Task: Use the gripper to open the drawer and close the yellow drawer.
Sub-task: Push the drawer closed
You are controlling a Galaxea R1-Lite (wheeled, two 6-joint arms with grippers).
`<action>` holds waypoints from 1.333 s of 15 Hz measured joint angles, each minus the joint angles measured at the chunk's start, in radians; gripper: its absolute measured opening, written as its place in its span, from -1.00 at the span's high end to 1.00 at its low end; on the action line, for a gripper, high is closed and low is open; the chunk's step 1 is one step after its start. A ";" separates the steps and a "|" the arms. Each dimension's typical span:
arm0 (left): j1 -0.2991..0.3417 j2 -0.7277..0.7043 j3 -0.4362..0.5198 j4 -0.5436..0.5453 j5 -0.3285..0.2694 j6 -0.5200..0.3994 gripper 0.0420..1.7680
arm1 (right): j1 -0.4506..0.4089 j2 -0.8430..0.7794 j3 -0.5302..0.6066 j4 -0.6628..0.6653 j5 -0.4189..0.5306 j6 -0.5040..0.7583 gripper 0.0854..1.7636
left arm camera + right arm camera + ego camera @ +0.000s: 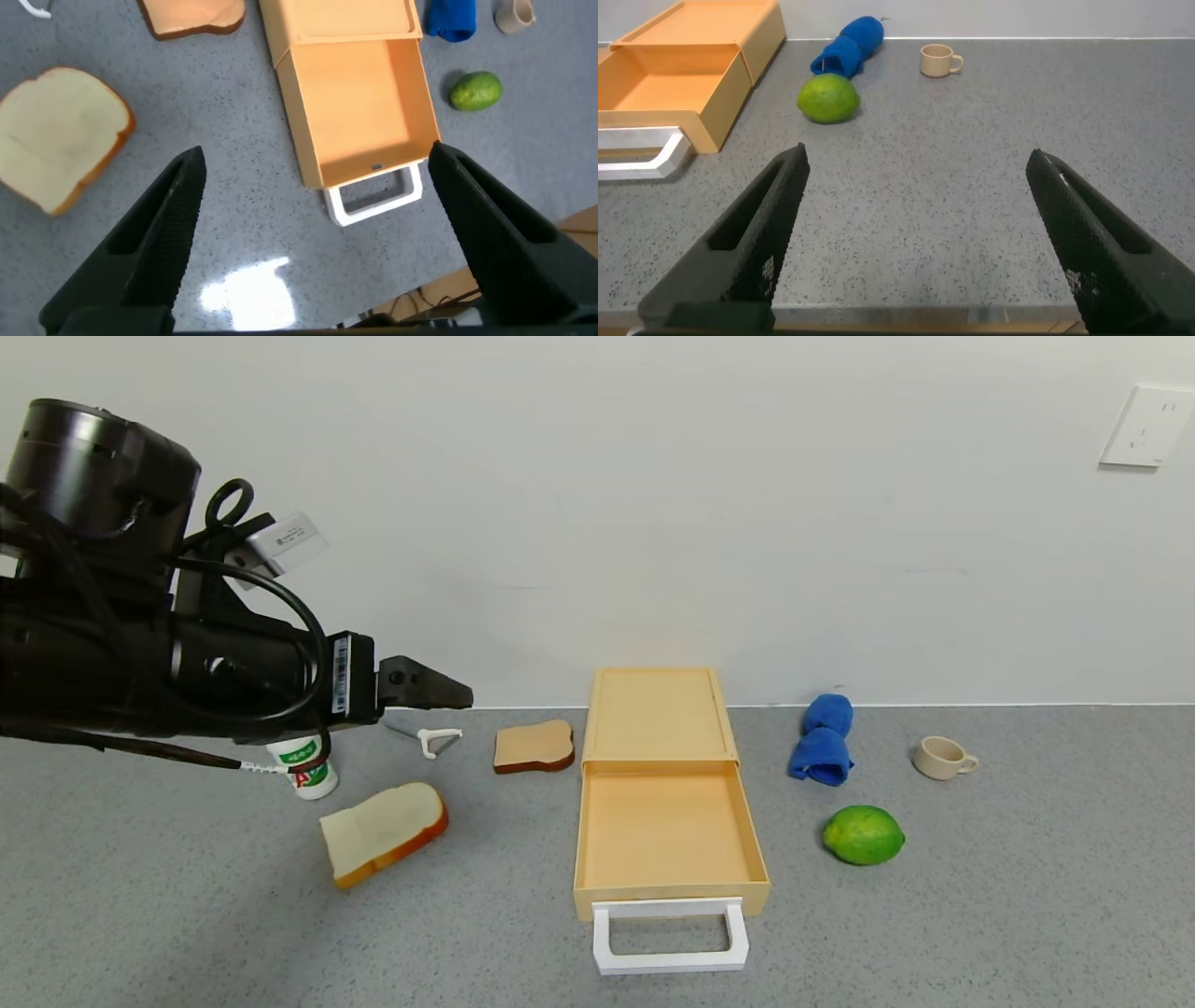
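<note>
Drawer [665,831] sits pulled out of its pale yellow box [656,714] at table centre, long axis running from the wall toward the robot, white loop handle [670,936] at the near end. Left gripper [425,686] hangs raised, well left of the handle and farther back, fingers [154,243] spread wide, holding nothing. Right gripper [920,243] hovers well above table height by the near edge, on the drawer's right, jaws also spread. Judgement: closing needs a push on the handle end toward the wall; neither gripper touches it.
</note>
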 joint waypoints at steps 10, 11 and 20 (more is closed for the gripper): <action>-0.190 0.184 -0.257 0.291 0.252 -0.288 -0.94 | 0.000 0.000 0.000 0.000 0.000 0.000 -0.94; -0.209 0.209 -0.290 0.320 0.270 -0.316 -0.94 | 0.000 0.000 0.000 0.000 0.000 0.000 -0.94; -0.385 0.416 -0.428 0.441 0.378 -0.486 -0.94 | 0.000 0.000 0.000 0.000 0.000 0.000 -0.94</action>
